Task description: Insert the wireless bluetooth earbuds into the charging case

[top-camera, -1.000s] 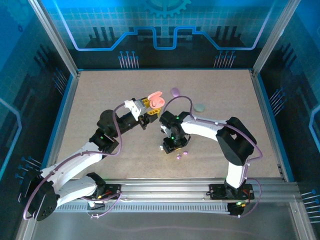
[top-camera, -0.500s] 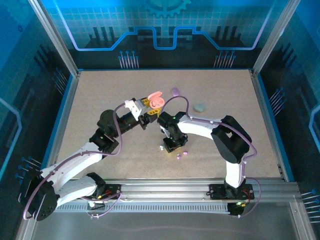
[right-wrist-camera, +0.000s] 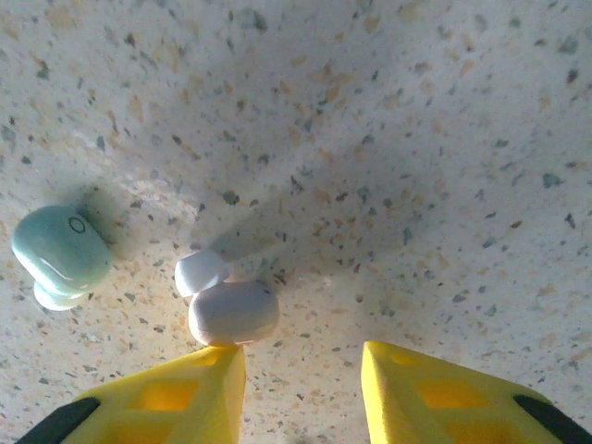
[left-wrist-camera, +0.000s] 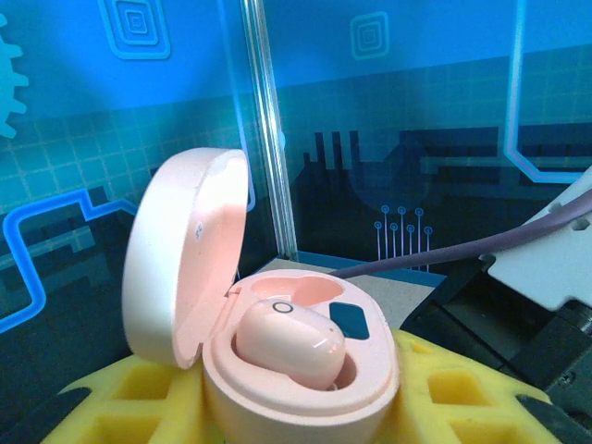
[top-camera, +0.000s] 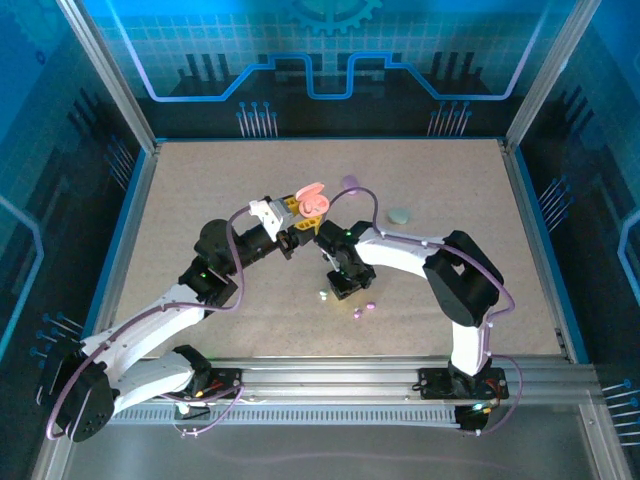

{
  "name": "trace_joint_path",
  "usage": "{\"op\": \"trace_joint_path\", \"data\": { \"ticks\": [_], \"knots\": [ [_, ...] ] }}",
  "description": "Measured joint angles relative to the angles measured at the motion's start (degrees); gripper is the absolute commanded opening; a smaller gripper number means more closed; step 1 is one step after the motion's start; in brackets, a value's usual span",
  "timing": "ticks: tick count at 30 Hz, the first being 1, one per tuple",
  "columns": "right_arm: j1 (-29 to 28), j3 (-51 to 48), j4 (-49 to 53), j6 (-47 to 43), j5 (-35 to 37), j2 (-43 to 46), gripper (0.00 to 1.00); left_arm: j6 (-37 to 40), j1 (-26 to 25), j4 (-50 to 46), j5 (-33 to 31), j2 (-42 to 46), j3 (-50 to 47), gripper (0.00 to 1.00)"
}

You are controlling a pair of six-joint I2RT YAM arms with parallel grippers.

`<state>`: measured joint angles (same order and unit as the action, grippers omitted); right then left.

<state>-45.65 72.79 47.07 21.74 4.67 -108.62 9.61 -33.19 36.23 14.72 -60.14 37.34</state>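
The left claw [left-wrist-camera: 298,412] pinches the open pink charging case [left-wrist-camera: 199,277] between its yellow pads [left-wrist-camera: 444,388], lid tipped back to the left; one pink earbud [left-wrist-camera: 289,342] sits in a socket inside; the right claw [right-wrist-camera: 301,356] hangs spread just over the desk [right-wrist-camera: 416,139], nothing between its fingers; a pale earbud [right-wrist-camera: 233,313] lies touching one fingertip; a mint earbud [right-wrist-camera: 60,254] lies further left.

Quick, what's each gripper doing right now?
Left gripper: closed on the open pink oval charging case.
Right gripper: open, holding nothing.
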Motion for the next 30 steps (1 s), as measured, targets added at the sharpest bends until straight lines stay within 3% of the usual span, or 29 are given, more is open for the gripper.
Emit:
{"op": "trace_joint_path", "data": {
  "ticks": [18,30],
  "knots": [
    [3.87,0.09,-7.39,2.99,-4.87,0.00,0.39,0.00,0.00,0.00,-0.02,0.00,0.00,0.29],
    [7.67,-3.78,-14.84,7.04,-15.26,2.86,0.41,-0.02,0.02,0.02,-0.39,0.00,0.00,0.28]
  ]
}}
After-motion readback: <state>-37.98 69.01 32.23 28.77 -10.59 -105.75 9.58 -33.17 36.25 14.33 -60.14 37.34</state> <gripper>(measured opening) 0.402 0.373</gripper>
